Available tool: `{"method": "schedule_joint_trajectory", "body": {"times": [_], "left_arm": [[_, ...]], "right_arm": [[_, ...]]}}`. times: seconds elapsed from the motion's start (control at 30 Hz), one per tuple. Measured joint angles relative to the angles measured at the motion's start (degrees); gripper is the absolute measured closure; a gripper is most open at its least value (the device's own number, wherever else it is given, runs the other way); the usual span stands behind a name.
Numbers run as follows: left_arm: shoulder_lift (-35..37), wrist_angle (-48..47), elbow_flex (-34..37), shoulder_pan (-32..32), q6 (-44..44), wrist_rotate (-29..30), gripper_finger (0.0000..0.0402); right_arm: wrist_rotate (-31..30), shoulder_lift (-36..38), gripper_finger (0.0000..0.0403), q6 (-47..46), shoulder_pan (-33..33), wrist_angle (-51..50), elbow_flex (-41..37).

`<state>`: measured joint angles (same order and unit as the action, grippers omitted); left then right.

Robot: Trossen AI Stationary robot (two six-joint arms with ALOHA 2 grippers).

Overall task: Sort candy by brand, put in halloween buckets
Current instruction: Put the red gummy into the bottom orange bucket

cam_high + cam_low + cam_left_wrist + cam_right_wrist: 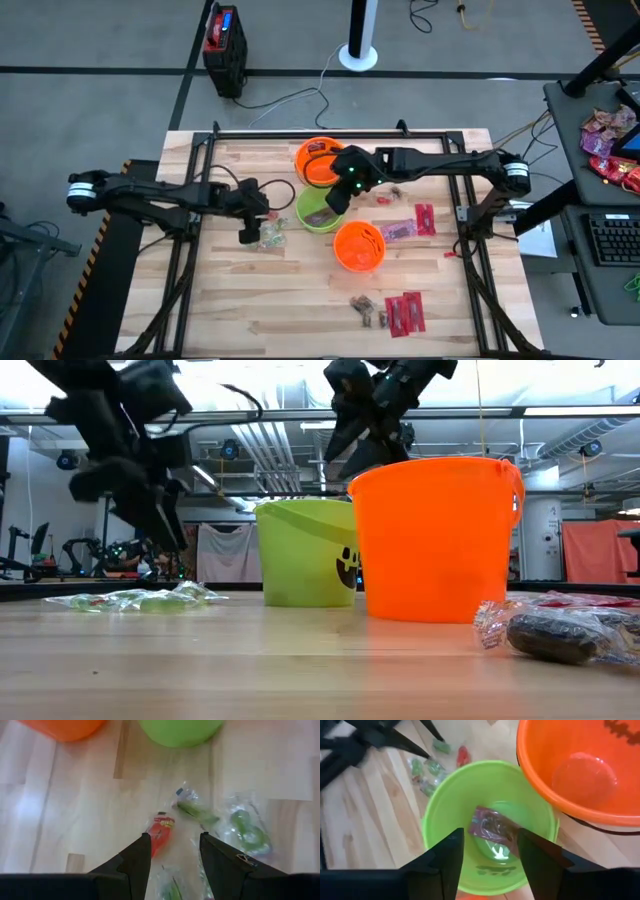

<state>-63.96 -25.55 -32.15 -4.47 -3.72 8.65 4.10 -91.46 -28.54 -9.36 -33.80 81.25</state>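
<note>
Fingers on the right gripper (487,855) are spread and empty directly over the green bucket (440,805), where a pink-purple packet (492,827) lies on the bottom, which looks like a drop just made. That arm reaches in across the counter (250,300), wrist bent down. The left gripper (172,852) hovers with its fingers parted above a small red candy (161,829) among the green-wrapped sweets (247,827), lined up to pick.

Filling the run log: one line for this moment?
right tool open over green bucket, packet inside | left tool open above candy

wooden table (250,300) bearing buckets (360,247), perhaps candy (405,311).
</note>
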Motion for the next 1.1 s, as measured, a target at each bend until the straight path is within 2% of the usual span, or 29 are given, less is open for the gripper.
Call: {"method": "schedule_joint_trajectory", "body": {"times": [0.17,0.37,0.63,0.73,0.87,0.97,1.1], "left_arm": [[-4.22,3.88,1.17,-3.88,-3.32,-0.83,0.0249],[-11.11,6.88,1.17,-9.64,-9.28,-5.80,0.0249],[-16.09,8.16,1.06,-10.64,-10.53,-8.36,0.0254],[-16.72,8.10,0.95,-10.64,-9.17,-9.04,0.0293],[-15.26,7.23,0.97,-10.64,-7.44,-9.95,0.0382],[-12.14,2.95,0.12,-10.64,-5.57,-10.05,0.0384],[-5.51,-2.83,-4.75,-10.64,-4.65,-9.87,0.0395]], "right_arm": [[-1.23,1.40,0.0211,-0.02,0.00,-0.18,0.00],[-1.31,1.66,0.0211,-0.29,0.00,-0.29,0.00],[-1.29,1.67,0.0211,-0.41,0.02,-0.40,0.00],[-1.29,1.67,0.0211,-0.37,0.02,-0.40,0.00],[-1.28,1.68,0.0211,-0.10,0.02,-0.40,0.00],[-1.28,1.68,0.0211,0.60,0.02,-0.25,0.00],[-1.25,1.77,0.0211,3.68,0.93,2.94,-0.04]]}}
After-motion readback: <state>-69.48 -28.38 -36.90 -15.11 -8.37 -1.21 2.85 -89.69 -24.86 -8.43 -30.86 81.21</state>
